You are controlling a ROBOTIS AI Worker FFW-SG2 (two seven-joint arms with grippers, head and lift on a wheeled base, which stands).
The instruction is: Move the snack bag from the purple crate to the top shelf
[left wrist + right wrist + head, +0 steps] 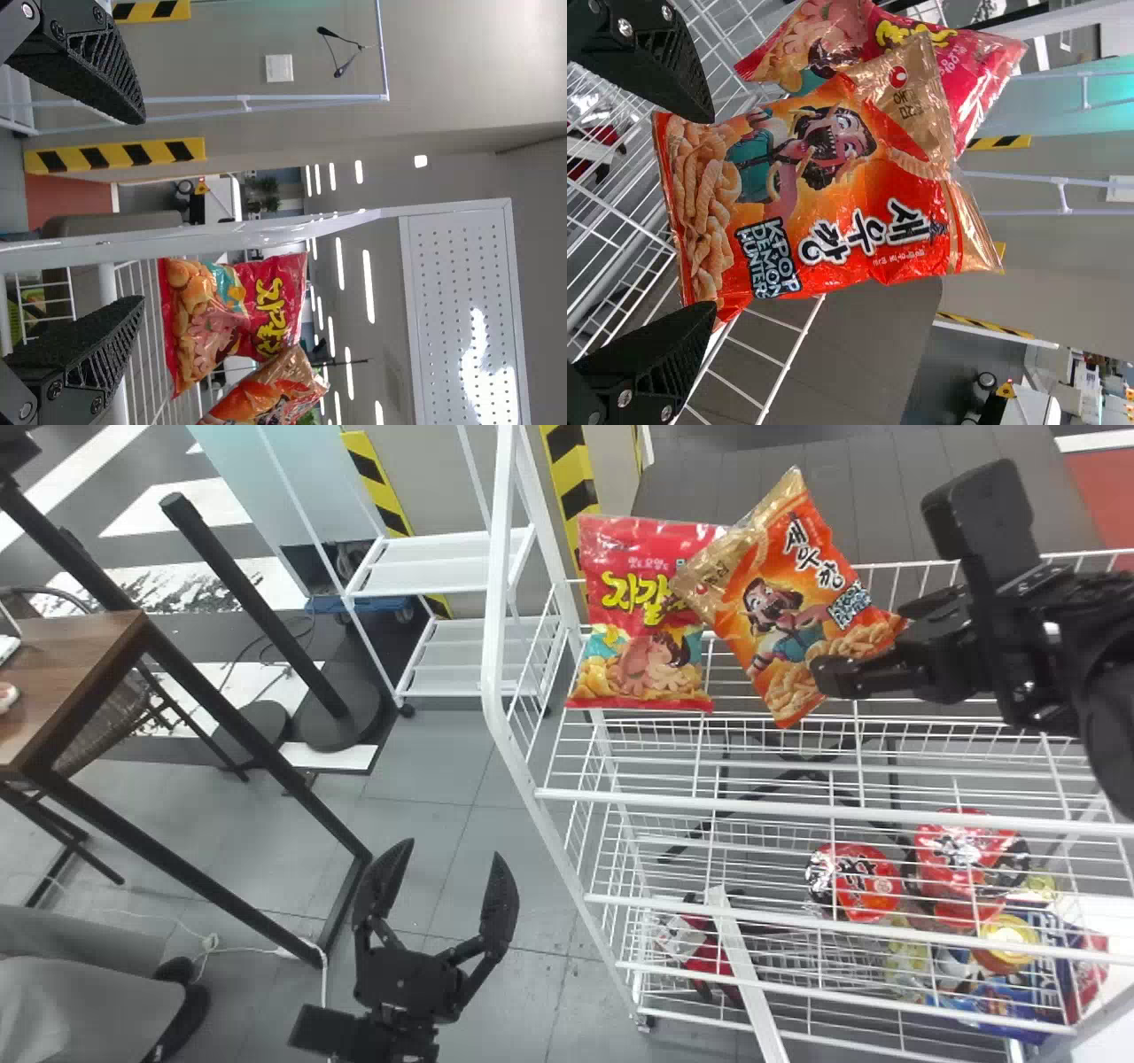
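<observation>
**The orange bag is leaning up on the top shelf**

The orange snack bag [788, 602] is standing tilted on the right of the red snack bag [647, 629], with its top tipping left over that bag's edge. Both bags are sitting at the top shelf [797, 810] of the white rack. The orange one is probably the bag to move, and it is looking almost done. The red bag may be helping to prop it up, as a soft bag is not standing well alone.

The right tool [711, 212] is waiting by the orange bag's low end, its fingers [656, 62] spread wide and not pinching. That is likely leaving the bag free. I am not able to tell if a finger is touching it. Pulling back gently is seeming like the next step, since a bump could be making the bag slide or fall.

The left tool [450, 849] is resting low and near, left of the rack, also wide apart.

The head view is hiding part of the right tool, but the right wrist view is showing both its fingers. The head view is also showing red cups [855, 881] lower down, while the left wrist view is showing ceiling lights [368, 285] instead.
</observation>
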